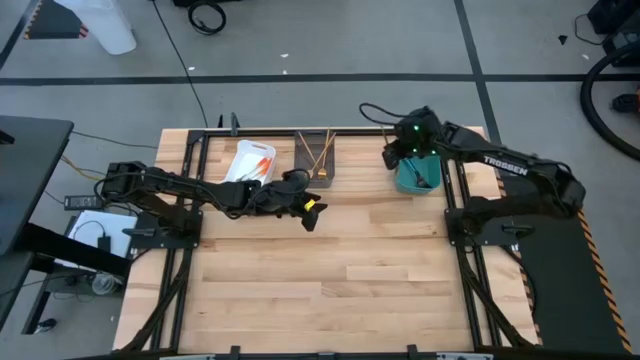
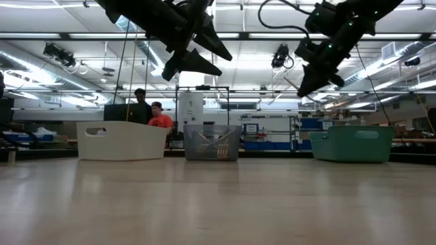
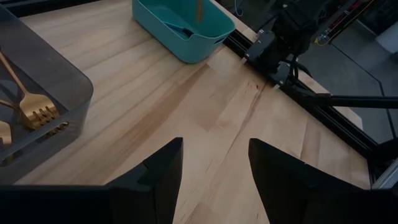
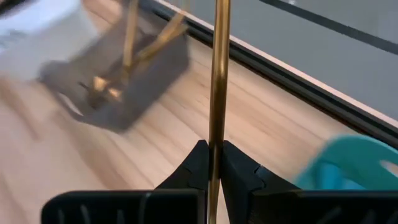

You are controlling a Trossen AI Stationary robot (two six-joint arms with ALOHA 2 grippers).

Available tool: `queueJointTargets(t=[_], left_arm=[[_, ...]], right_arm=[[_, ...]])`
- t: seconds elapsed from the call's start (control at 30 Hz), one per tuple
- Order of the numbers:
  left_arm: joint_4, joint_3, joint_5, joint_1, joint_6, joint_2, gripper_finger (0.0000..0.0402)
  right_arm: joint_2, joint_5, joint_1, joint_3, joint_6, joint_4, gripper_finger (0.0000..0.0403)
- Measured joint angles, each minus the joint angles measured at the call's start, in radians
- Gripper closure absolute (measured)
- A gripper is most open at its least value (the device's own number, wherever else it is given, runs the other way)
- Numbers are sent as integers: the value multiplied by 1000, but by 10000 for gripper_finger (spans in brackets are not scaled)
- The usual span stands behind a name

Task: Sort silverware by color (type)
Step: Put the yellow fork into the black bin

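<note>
Right gripper [image 4: 211,163] pinched on gold utensil [image 4: 217,74] beside teal bin [image 1: 416,178], left gripper [image 3: 213,163] spread empty near grey bin [image 1: 315,160]; risk: slip into wrong-colour bin.

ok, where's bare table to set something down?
The whole near half of the table is bare wood. Also free: the strip between grey bin and teal bin. Crowded: the far edge, around white bin and left gripper.
</note>
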Motion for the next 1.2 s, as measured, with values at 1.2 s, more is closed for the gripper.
queueJointTargets(t=[1.2], left_arm=[[211,0,-13,54,26,0,210]], right_arm=[[135,-117,215,0,176,554,373]])
